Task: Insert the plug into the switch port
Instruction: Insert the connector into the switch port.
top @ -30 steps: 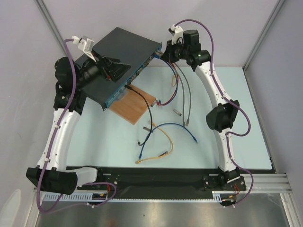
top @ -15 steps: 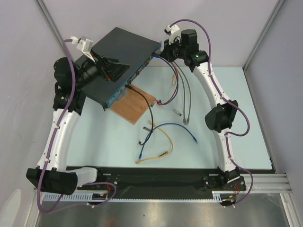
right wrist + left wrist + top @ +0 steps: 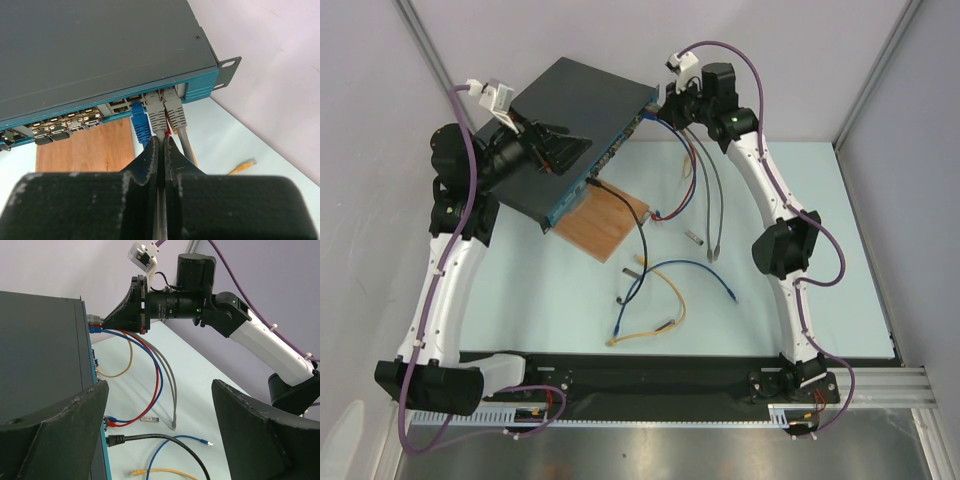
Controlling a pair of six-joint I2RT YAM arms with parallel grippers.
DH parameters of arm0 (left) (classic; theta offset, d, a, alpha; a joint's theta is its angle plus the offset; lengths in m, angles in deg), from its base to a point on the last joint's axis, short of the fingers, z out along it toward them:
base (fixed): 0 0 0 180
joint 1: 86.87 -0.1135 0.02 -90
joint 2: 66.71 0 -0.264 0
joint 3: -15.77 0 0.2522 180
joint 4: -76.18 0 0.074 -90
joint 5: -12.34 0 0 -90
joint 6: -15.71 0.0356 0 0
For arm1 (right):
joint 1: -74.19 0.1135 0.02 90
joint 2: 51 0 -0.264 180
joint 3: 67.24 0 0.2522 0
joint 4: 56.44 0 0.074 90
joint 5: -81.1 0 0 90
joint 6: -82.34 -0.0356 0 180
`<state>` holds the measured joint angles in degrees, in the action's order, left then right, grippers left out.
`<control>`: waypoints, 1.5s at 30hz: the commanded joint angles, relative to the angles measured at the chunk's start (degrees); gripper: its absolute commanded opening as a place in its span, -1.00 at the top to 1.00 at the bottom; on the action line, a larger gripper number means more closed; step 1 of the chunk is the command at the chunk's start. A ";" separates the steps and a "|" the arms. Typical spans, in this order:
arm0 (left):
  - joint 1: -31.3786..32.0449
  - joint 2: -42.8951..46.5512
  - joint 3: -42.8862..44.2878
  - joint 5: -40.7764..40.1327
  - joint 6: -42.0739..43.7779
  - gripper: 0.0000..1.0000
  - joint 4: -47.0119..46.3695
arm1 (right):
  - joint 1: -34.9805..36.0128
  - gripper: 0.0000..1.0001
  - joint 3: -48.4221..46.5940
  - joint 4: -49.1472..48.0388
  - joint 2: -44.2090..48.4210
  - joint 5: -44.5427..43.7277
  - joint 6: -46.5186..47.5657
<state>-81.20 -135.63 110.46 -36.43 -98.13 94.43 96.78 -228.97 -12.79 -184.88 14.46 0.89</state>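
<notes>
The switch (image 3: 582, 105) is a flat dark box with a blue port face (image 3: 200, 82), lying at an angle at the back left. A grey plug (image 3: 155, 111) sits at a port near the right end of the face, between a blue plug (image 3: 141, 122) and a second grey plug (image 3: 173, 109). My right gripper (image 3: 161, 144) is shut on the grey cable just behind that plug; the right gripper (image 3: 107, 319) shows at the switch's end in the left wrist view. My left gripper (image 3: 159, 405) stands open over the switch top (image 3: 40, 350), holding nothing.
A brown wooden board (image 3: 607, 222) lies under the switch's front. Red, blue and grey cables hang from the ports, and a black cable (image 3: 638, 232) is plugged in further left. Loose blue (image 3: 692, 268) and yellow (image 3: 655, 328) cables and a small metal piece (image 3: 694, 239) lie on the table.
My right gripper has moved a little up and left, closer to the switch's port face, still shut on the cable. The left arm has barely moved.
</notes>
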 commanded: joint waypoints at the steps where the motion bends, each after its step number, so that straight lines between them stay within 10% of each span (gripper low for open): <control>1: -0.66 1.86 -0.42 1.48 1.07 -0.79 -0.19 | 3.34 1.00 0.21 -15.56 -2.43 7.13 -3.98; 17: -0.66 2.22 -0.86 1.48 1.16 -0.79 -0.18 | -1.84 0.70 7.86 -6.26 5.82 7.14 -0.04; 45: -0.31 0.99 0.64 2.10 0.89 -0.78 -0.28 | -4.31 1.00 13.32 0.88 9.79 7.49 0.95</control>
<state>-81.26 -134.95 109.89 -35.40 -97.80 95.19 92.82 -214.02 -15.50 -176.25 22.39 3.34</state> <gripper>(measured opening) 0.894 0.067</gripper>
